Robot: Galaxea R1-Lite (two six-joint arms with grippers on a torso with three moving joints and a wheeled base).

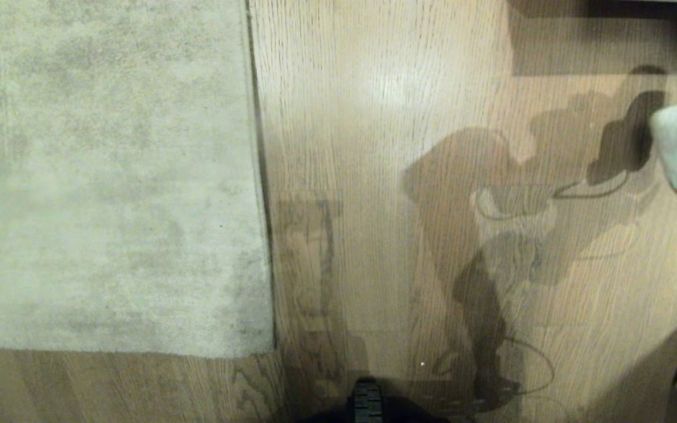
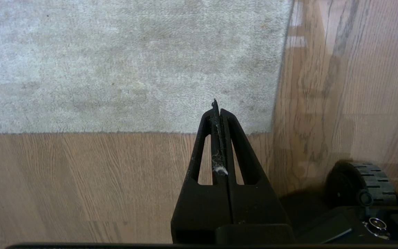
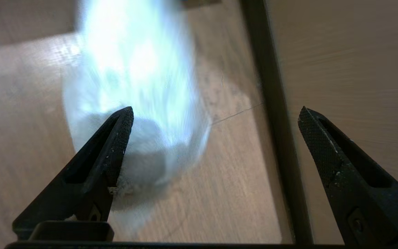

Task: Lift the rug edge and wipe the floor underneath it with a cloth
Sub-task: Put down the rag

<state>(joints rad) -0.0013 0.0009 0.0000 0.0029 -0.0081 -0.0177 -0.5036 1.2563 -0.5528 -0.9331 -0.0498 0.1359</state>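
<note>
Above the floor, right tool: fingers spread wide, one touching the cloth, nothing pinched. Left tool: pressed together over the rug edge corner; rug flat on planks.

The head view looks steeply down from above at the floor and the rug edge. The left wrist view sits low and close over that same rug corner. The right wrist view hangs near the cloth, which the head view catches at its right edge.
</note>
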